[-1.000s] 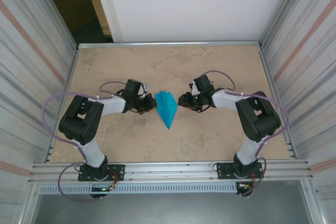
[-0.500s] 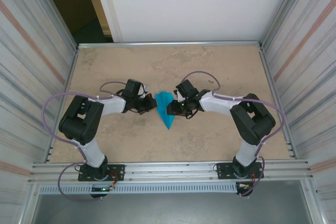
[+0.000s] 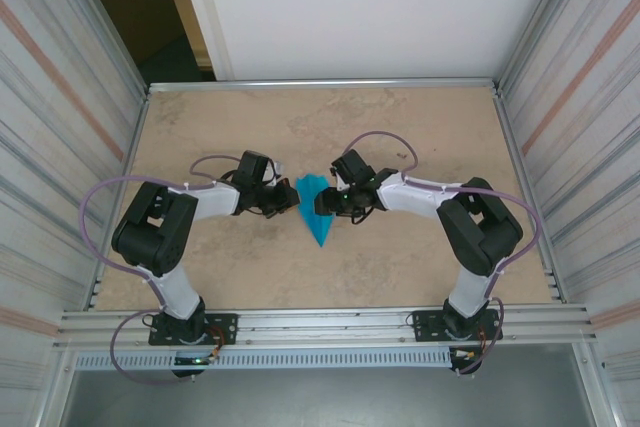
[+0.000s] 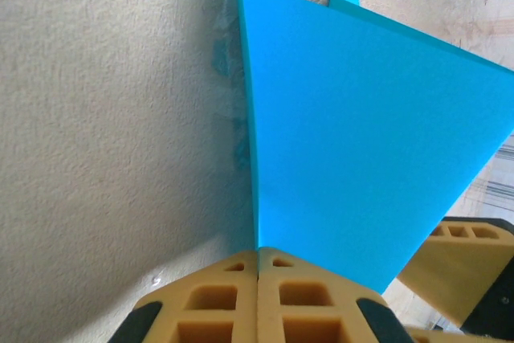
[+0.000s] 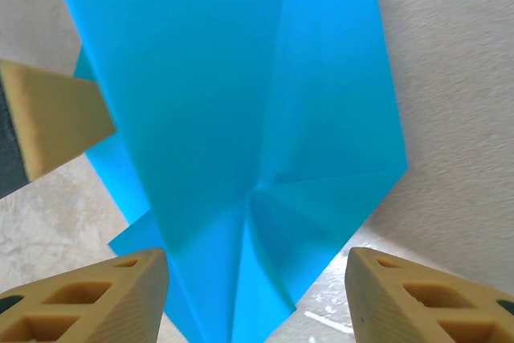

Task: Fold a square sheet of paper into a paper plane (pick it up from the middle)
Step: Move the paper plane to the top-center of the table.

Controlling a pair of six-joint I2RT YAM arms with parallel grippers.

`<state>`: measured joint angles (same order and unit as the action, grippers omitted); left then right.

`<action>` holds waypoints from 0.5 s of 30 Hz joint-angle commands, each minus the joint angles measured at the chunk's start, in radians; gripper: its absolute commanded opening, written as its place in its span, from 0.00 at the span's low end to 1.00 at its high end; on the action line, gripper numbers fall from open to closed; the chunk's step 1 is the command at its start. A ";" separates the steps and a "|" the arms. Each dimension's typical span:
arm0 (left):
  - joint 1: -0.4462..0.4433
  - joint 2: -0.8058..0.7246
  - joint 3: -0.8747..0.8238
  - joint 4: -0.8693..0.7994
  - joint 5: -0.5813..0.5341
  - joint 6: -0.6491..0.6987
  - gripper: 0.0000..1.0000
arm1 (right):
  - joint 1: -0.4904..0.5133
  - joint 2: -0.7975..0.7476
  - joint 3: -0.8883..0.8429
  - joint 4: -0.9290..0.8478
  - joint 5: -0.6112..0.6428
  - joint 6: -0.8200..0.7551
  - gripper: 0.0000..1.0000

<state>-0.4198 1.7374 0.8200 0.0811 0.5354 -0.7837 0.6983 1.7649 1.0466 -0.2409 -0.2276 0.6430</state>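
Here the paper (image 3: 318,209) is found at the middle of the table (image 3: 420,127), already creased into a narrow dart. Its sharp point is turned towards the arms' bases and its wider end away from them.

It is flanked closely on both sides. The left gripper (image 3: 283,199) is set against its left edge. In the left wrist view the two pads of that gripper (image 4: 257,259) are seen pressed flat together, with the edge of the paper (image 4: 361,142) running straight into the seam between them. A layer is therefore judged to be nipped there. The flap seems to be lifted off the table on that side, probably so that the shape is anchored while the other side is worked.

The right gripper (image 3: 330,202) is laid over the right half of the dart. In the right wrist view its fingers (image 5: 104,295) are spread wide, with nothing gripped between them. The creased paper (image 5: 241,102) is framed in the gap, and several folds can be seen meeting near the middle. Such a spread stance is suited to pressing down or closing on a wing, so a further fold or a sharpening of the centre crease is judged to be in hand. Because the paper is thin and held at one edge only, a slip or tear could be caused by a hard pull.
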 commanded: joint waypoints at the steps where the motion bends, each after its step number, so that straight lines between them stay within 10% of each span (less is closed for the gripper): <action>1: 0.001 -0.005 -0.009 0.012 0.021 0.000 0.06 | -0.006 -0.004 -0.004 0.000 -0.001 0.000 0.60; 15: 0.001 -0.015 0.002 0.006 0.031 -0.006 0.06 | 0.068 0.046 0.047 -0.009 -0.103 -0.030 0.57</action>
<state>-0.4198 1.7374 0.8204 0.0814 0.5434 -0.7841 0.7502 1.7824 1.0618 -0.2314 -0.3122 0.6346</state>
